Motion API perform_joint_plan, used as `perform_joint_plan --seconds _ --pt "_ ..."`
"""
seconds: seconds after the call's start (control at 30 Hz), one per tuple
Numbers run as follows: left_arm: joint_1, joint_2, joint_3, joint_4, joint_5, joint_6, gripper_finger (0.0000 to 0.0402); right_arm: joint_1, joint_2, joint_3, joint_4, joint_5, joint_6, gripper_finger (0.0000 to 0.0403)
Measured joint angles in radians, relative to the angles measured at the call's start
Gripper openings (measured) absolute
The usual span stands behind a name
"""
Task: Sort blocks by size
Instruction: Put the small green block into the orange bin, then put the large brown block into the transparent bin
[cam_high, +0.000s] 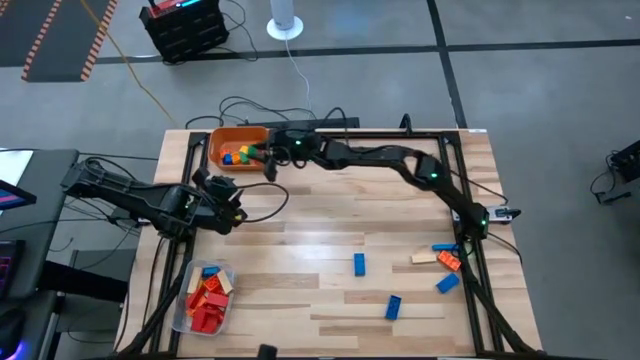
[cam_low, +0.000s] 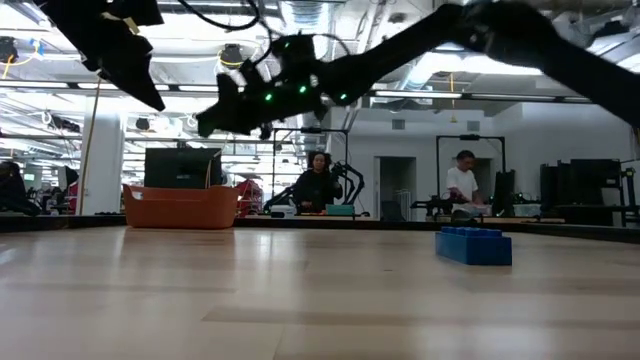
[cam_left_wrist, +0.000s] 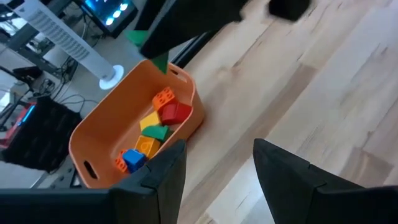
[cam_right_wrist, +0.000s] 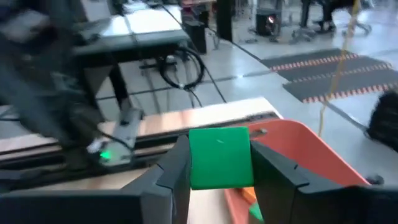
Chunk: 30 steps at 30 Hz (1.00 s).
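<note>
Right pincer hangs over the near rim of the orange bin, at the table's far edge. Its fingers are clamped on a green block, a short, near-square piece with a flat face toward the wrist camera; no clear long axis can be told.

Inside the orange bin: short blocks bunched together, namely a blue one, yellow, green, red and orange (all cube-like, none lying lengthwise).

Left pincer waits in the air just beside the orange bin, on the side toward the table's middle, fingers apart and nothing between them.

Well away from the orange bin, at the near left corner of the table, a clear tub holds longer red, orange, tan and blue blocks in a loose heap, axes mixed.

Loose on the table, far from the orange bin: a blue block with its long axis running near-to-far; another blue block tilted a little off that line; and near the right frame rail a cluster of a tan block, an orange-red block and two blue blocks, lying at differing angles.

People sit in the room behind, beyond the table.
</note>
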Motion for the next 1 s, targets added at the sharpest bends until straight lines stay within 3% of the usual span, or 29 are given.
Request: perform_joint_plan --seconds 0.33,0.63,0.8,0.9,1.0 --pt "0.000 0.000 0.000 -0.026 0.001 -0.020 0.0180 -0.057 0.231 0.302 -0.228 0.075 0.060 0.0168" --pt "0.000 0.000 0.000 -0.026 0.001 -0.009 0.0180 -0.062 0.238 0.318 -0.285 0.022 0.052 0.0248" --pt "0.000 0.000 0.000 -0.025 0.003 0.001 0.0180 -0.052 0.174 0.318 -0.356 -0.090 -0.011 0.0255" --pt "0.000 0.000 0.000 -0.021 0.021 0.031 0.0180 -0.029 0.094 0.320 -0.566 -0.197 -0.151 0.0250" --pt "0.000 0.000 0.000 -0.011 0.029 0.088 0.0180 0.015 0.012 0.322 -0.899 -0.225 -0.341 0.0240"
